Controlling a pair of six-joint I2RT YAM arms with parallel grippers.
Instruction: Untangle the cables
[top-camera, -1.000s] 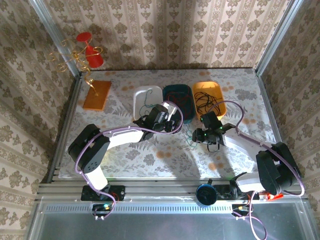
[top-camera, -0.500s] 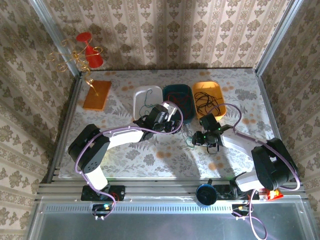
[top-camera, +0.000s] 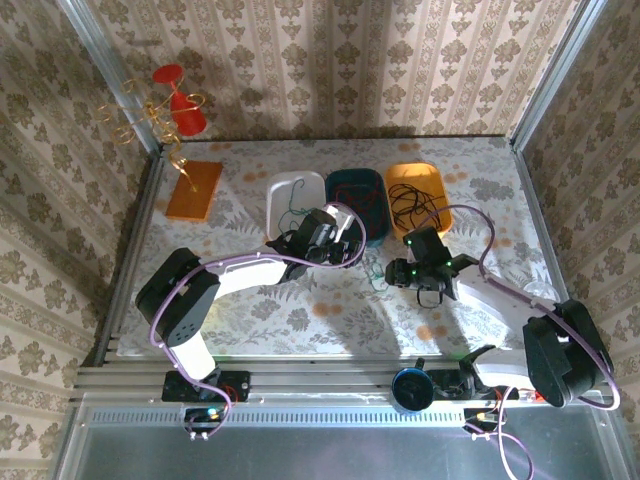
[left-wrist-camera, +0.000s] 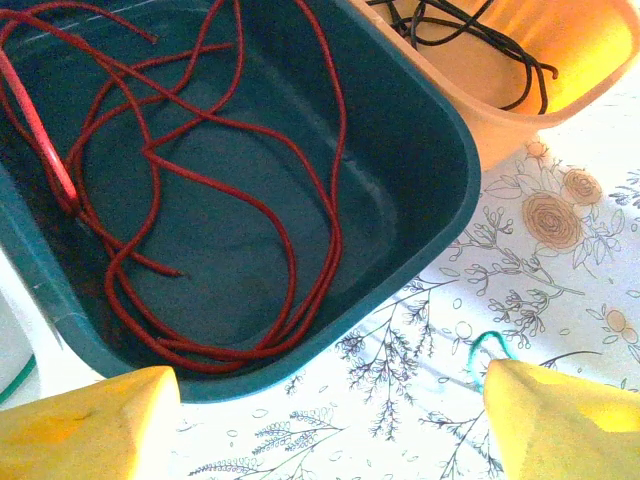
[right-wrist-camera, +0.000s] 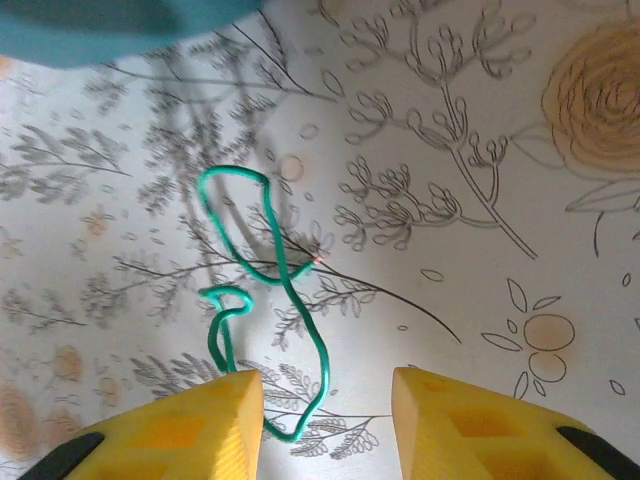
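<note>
Pincer R (right-wrist-camera: 322, 385) shifted slightly right — part-open astride green cable (right-wrist-camera: 240, 172); pincer L (left-wrist-camera: 330, 378) unmoved, wide open.

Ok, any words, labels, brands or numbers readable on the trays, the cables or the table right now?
None.
The teal tray, orange tray and white tray show no marking; the tablecloth carries only a floral print.
Any marking on the blue round part at the near rail is too small to read.
</note>
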